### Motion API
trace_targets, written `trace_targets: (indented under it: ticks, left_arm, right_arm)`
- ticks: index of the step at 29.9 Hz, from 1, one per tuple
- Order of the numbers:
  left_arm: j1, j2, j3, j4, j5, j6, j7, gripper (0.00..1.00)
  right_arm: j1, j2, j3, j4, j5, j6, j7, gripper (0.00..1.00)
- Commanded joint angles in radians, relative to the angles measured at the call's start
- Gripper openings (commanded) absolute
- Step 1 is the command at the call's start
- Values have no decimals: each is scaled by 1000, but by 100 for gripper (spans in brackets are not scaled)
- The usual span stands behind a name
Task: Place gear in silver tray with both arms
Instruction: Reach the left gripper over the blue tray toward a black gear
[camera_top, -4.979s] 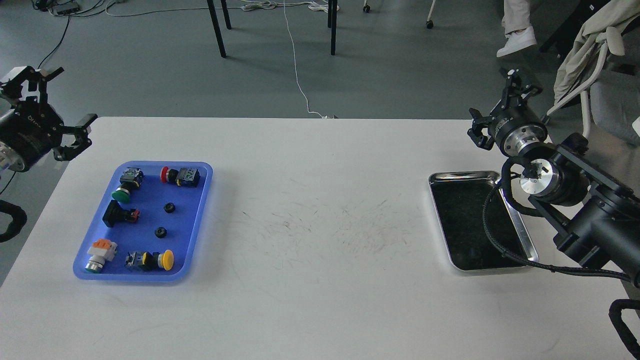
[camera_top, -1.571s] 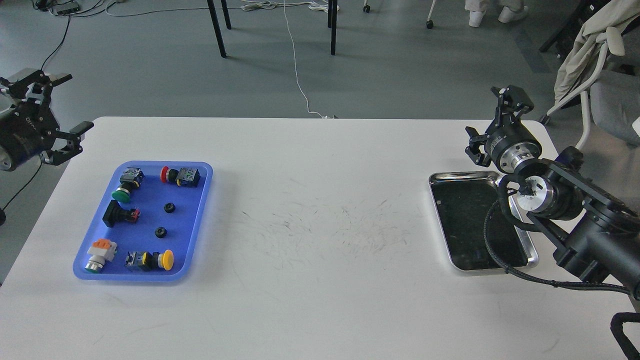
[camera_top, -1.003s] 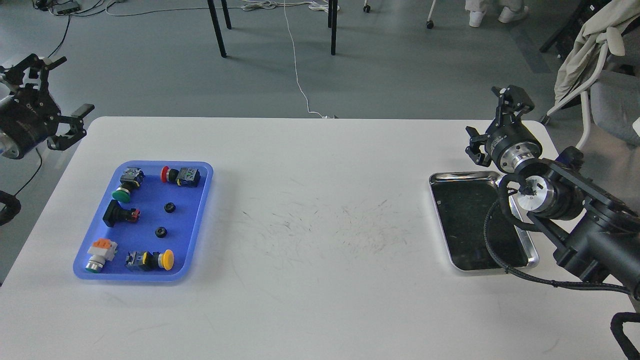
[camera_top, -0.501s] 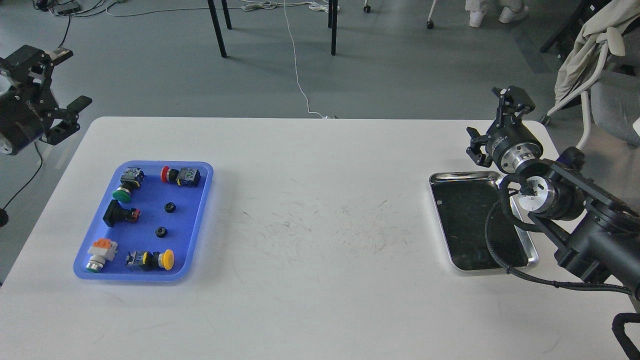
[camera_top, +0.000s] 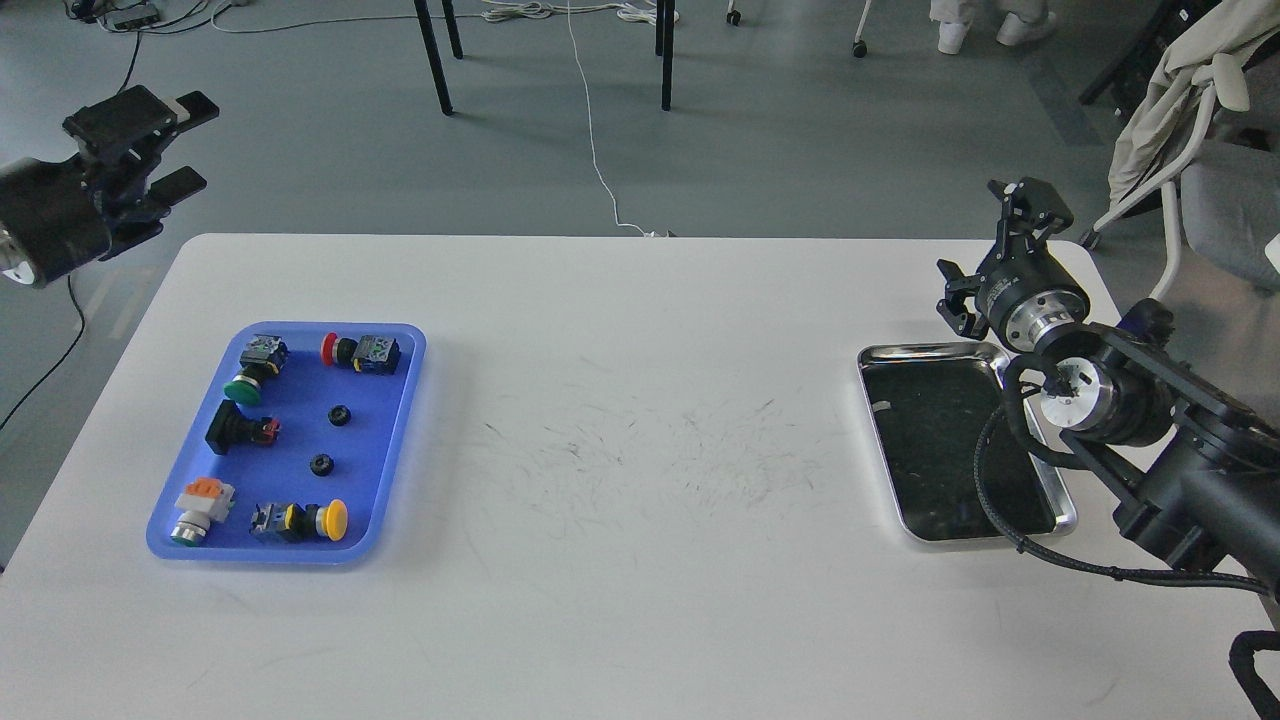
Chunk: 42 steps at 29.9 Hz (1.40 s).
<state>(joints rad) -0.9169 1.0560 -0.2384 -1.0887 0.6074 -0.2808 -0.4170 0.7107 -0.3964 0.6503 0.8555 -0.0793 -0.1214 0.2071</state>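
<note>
- Both pincers are empty: the left gripper (camera_top: 150, 140) hangs off the table's (camera_top: 620, 620) 10 o'clock corner, fingers spread with clear floor between them, touching nothing.
- Over at 3 o'clock, the right gripper (camera_top: 990, 255) hovers just beyond the far rim of the silver tray (camera_top: 880, 440); its two fingers stand apart, released, holding nothing.
- Sitting at the table's 3 o'clock side, the silver tray shows only a dark reflective bottom, so nothing seems delivered yet.
- Two small black ring-shaped parts lie in the blue tray (camera_top: 385, 480) at 9 o'clock, likely the gears: the upper gear (camera_top: 339, 414) and the lower gear (camera_top: 321, 464); at this size their teeth cannot be made out.
- Push-button switches fill the rest of that tray around them.
- Placement reads as a division of work: the left arm is nearest the parts, the right arm waits by the destination, probably for a handover near the table's middle.
- Judged from this, the pick has not begun.
</note>
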Motion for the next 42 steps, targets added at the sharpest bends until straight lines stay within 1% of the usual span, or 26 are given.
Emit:
trace_targets:
  ticks: [1, 3, 6, 7, 9, 11, 12, 15, 17, 19, 21, 24, 26, 30, 34, 36, 39, 41, 42]
  left_arm:
    - [-5, 5, 31, -22, 26, 3, -9, 99]
    - [-16, 21, 30, -37, 25, -1, -20, 99]
    - [-26, 50, 31, -46, 32, -1, -69, 99]
    - [-25, 58, 34, -63, 37, -1, -72, 99]
    - [-30, 77, 44, -134, 81, 15, -54, 99]
    - [-30, 101, 51, -146, 252, 26, 1, 99]
    - [-34, 101, 50, -151, 344, 29, 16, 99]
    - [-30, 107, 51, -175, 515, 40, 17, 98]
    - [-25, 104, 53, -184, 534, 48, 17, 96]
    - [-22, 99, 54, -209, 558, 54, 17, 96]
    - [-22, 90, 57, -224, 589, 63, 29, 96]
    - [-19, 53, 62, -224, 666, 89, 26, 96]
    - [-17, 44, 62, -221, 673, 81, 8, 99]
    - [13, 32, 61, -229, 678, 92, -29, 99]
    - [15, 9, 61, -235, 667, 91, -43, 99]
    - [20, -1, 62, -238, 670, 92, -31, 99]
    - [33, -8, 73, -238, 696, 92, -28, 98]
    - [35, -19, 74, -240, 701, 92, -29, 92]
    - [33, -21, 76, -234, 710, 91, -32, 91]
  right_arm:
    - [0, -1, 0, 0, 0, 0, 0, 99]
    - [0, -2, 0, 2, 0, 0, 0, 99]
    - [0, -2, 0, 2, 0, 0, 0, 99]
    - [0, -2, 0, 2, 0, 0, 0, 99]
    - [0, -2, 2, 2, 0, 0, 0, 99]
    - [0, -4, 9, 2, 1, 0, 0, 99]
    - [0, -4, 14, 0, 1, 0, 0, 99]
    - [0, -9, 35, 0, 3, 0, 0, 99]
    - [0, -9, 54, 0, 4, 0, 0, 99]
    - [3, -9, 75, -1, 4, 0, -2, 99]
    - [7, -9, 86, -1, 4, 0, -3, 99]
    - [10, -12, 88, 2, 4, 0, -3, 99]
    - [15, -25, 89, 2, 6, 0, -5, 99]
    - [18, -52, 94, 10, 15, 0, -9, 99]
    - [20, -70, 89, 17, 15, 20, -12, 99]
    - [20, -71, 84, 17, 15, 26, -12, 99]
    - [21, -73, 83, 16, 15, 28, -11, 99]
    - [20, -73, 81, 17, 15, 26, -11, 99]
    - [21, -73, 81, 17, 15, 26, -11, 99]
